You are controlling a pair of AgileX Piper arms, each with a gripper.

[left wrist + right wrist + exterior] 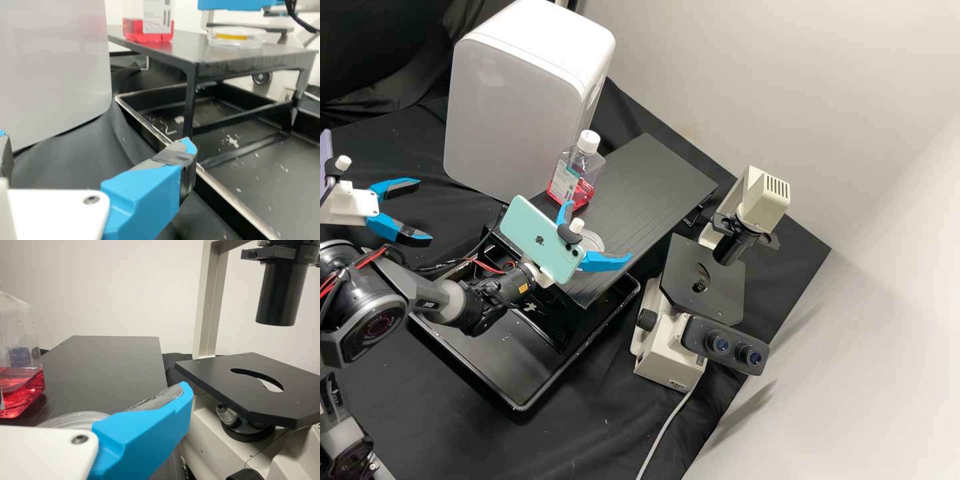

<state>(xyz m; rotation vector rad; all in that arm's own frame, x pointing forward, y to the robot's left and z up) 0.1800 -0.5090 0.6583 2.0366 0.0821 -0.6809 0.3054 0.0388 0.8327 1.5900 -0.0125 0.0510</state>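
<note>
Currently two claws, both spread wide: right claw [600,229] astride one petri dish [593,240], left claw [424,208] empty.

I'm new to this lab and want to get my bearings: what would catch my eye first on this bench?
Most likely the flask of red liquid, which stands upright on the black raised shelf in front of the big white box. Next comes the right gripper, open just above a clear dish at the shelf's near end. The cream microscope stands at the bench's right side.
</note>
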